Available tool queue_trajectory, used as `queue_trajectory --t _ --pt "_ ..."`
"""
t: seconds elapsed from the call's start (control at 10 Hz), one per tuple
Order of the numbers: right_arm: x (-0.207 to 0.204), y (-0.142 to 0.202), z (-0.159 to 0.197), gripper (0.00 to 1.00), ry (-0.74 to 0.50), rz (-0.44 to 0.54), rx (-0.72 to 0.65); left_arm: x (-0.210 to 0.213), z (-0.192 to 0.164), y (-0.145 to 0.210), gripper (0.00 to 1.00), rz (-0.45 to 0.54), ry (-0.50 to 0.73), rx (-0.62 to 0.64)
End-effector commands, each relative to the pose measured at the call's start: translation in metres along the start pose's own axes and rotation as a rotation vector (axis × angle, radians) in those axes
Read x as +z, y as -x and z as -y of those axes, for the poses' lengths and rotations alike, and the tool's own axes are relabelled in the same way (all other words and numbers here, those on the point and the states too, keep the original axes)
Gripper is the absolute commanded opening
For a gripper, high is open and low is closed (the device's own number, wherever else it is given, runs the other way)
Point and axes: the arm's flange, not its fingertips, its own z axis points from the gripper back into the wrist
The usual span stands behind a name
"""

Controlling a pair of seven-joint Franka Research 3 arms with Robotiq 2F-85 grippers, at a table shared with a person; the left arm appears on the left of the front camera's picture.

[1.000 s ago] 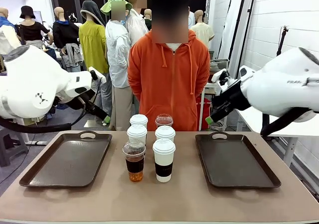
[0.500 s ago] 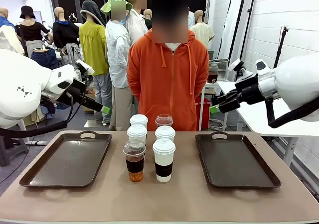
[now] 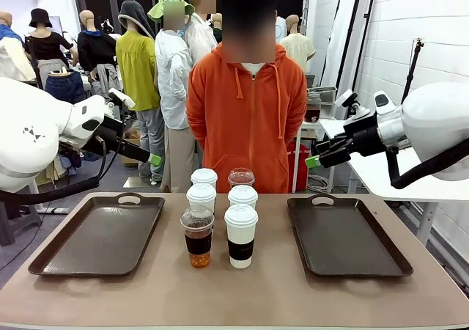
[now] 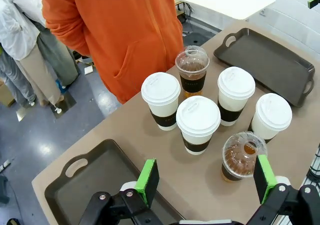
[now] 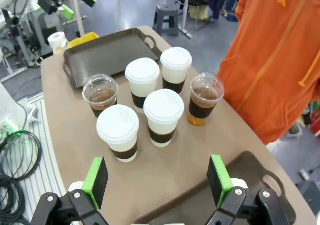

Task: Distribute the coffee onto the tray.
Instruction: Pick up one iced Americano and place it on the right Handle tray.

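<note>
High over the left end of the table (image 3: 161,290): left gripper (image 3: 153,159), pads spread wide, gripping nothing. On the table's left part: left tray (image 3: 102,238), dark, handle at the far side. At the table's middle, between the trays: six cups (image 3: 241,236), upright, in two close rows of three. Four white with black sleeves; one clear cup (image 3: 198,243) front left, second clear cup (image 3: 241,177) back right. Behind the table's far edge: person (image 3: 247,117) in orange hoodie. On the table's right part: right tray (image 3: 344,238). High over the table's right end: right gripper (image 3: 312,160), likewise spread wide, gripping nothing.
</note>
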Motion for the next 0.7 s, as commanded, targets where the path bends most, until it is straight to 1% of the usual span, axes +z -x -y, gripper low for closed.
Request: queue_trajectory --t 0.0,0.6 --pt "0.0027 0.0006 -0.0004 1.0 -0.022 0.008 0.004 0.001 0.0002 -0.0001 1.0 -0.002 0.0 0.0" --pt "0.0027 0.0006 -0.0004 1.0 -0.022 0.008 0.004 0.001 0.0002 -0.0001 1.0 -0.002 0.0 0.0"
